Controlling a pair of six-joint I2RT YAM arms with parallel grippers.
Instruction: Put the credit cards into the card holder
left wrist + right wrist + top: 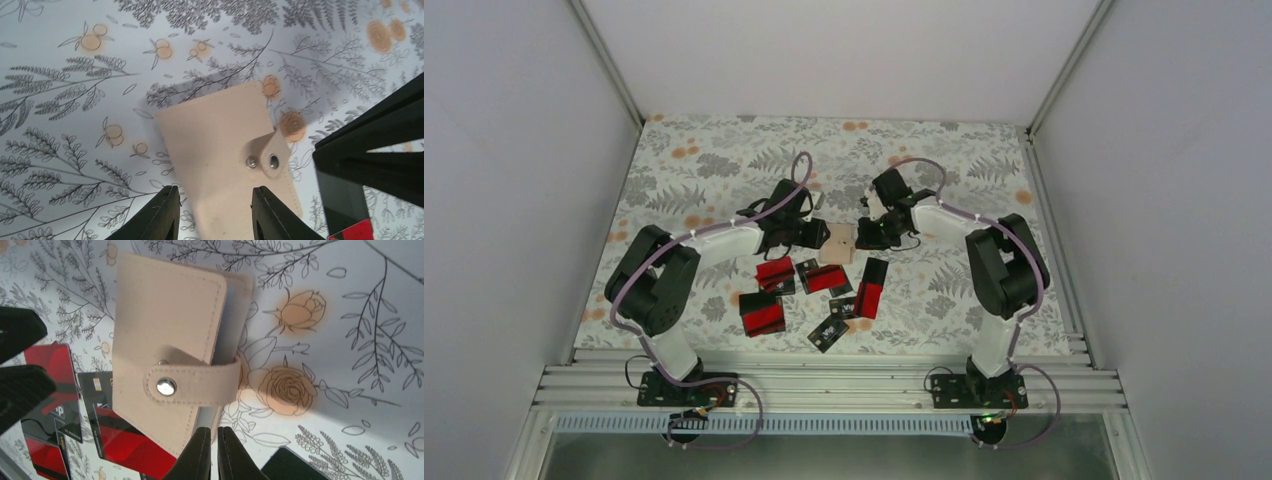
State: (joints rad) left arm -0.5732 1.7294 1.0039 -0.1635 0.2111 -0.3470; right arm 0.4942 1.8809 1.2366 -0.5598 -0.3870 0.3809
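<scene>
Over floral table (704, 160), both arms (724, 240) (954, 225) bend toward card holder (838, 244).

The card holder (165, 340) is showing a matt, finely grained tan skin (leather or an imitation, it is hard to say which), stitched along its edges, and its small round snap (166, 386) is gleaming like polished metal. The cards (120, 440) are looking like smooth plastic and are catching a slight sheen on their red and black faces, while the table cover (65, 110) is lying smooth and matt with a printed flower pattern. The fingers (162, 217) are showing dull black plastic, and the rails (844, 385) are looking like pale brushed metal.
</scene>
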